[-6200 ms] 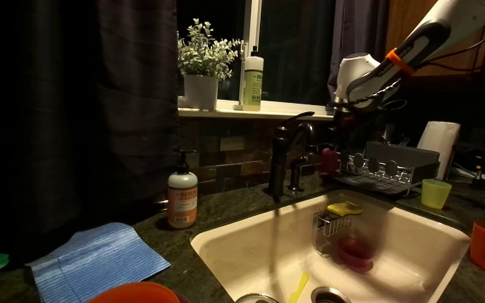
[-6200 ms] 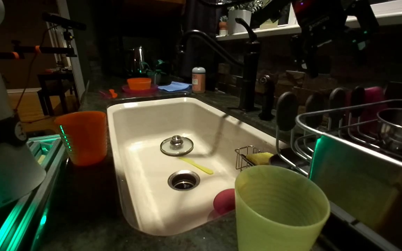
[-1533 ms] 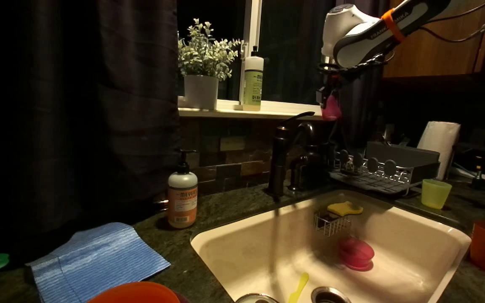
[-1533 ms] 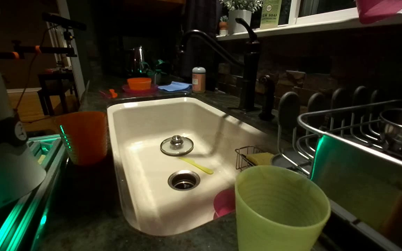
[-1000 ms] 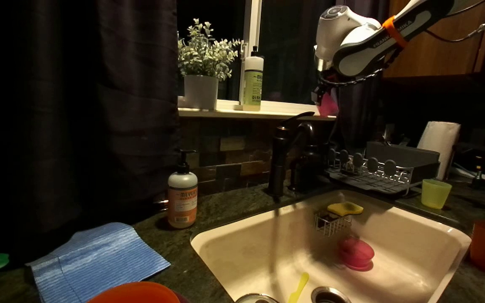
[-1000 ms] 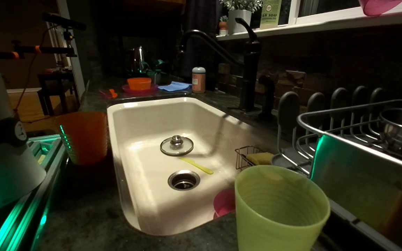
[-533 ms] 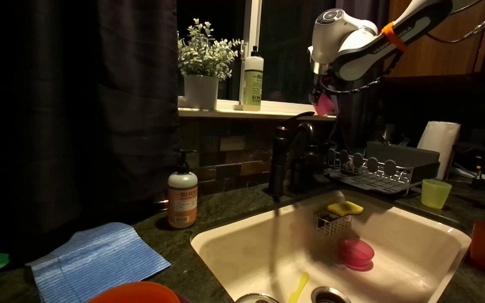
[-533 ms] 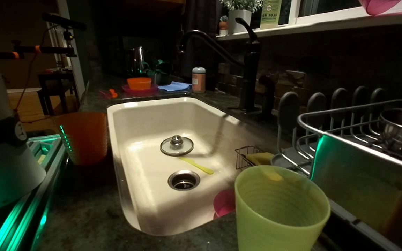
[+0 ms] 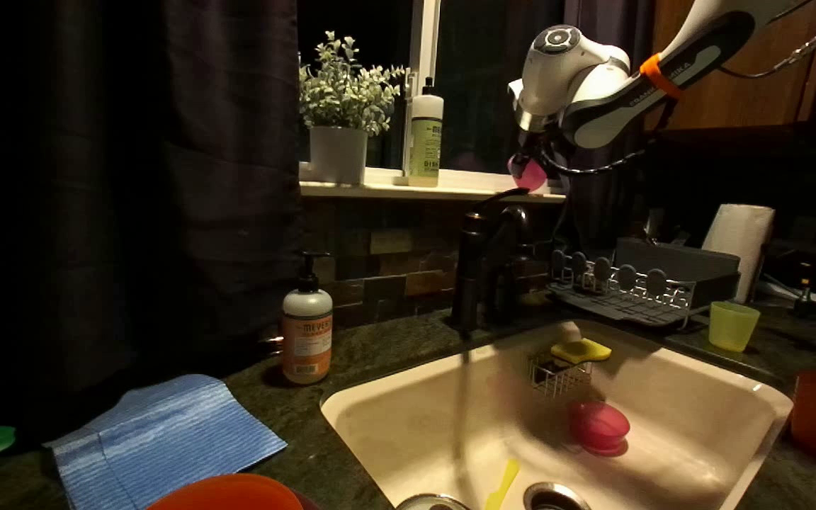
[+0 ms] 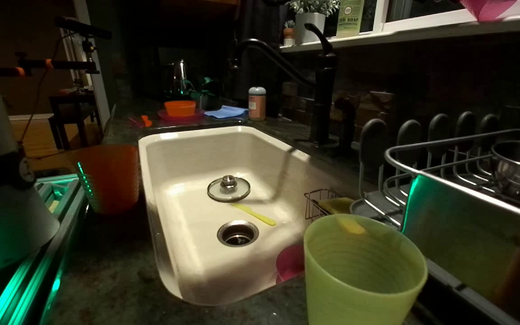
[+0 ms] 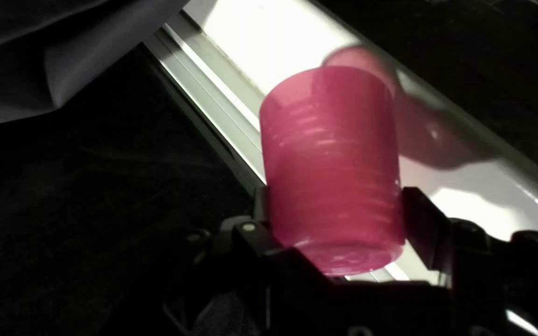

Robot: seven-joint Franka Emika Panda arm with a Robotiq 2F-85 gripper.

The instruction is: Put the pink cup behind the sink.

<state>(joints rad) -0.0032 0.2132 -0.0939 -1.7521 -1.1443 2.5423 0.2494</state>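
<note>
The pink cup [image 9: 532,176] is held up at the window sill [image 9: 475,188], right of the faucet [image 9: 468,273] and above the counter. My gripper [image 9: 519,164] is shut on it. In the wrist view, the gripper [image 11: 336,207] has a finger on each side of the pink cup [image 11: 332,154], near its base, and its rim points away over the sill. I cannot tell whether the cup touches the sill. An exterior view shows only the lower part of the pink cup [image 10: 488,9] at the top edge. The cream-white sink [image 9: 415,418] lies below.
A rounder pink item [image 9: 599,427] lies in the sink. A dish rack [image 9: 620,304] stands right of the faucet. A green soap bottle [image 9: 426,138] and a potted plant [image 9: 338,152] stand on the sill. A brown soap bottle [image 9: 307,340] and yellow-green cup [image 9: 732,327] are on the counter.
Earlier the pink cup stood by the dish rack with the gripper open above it. Now it is gripped and raised to sill height. Lately the gripper has moved towards the faucet and tilted.
</note>
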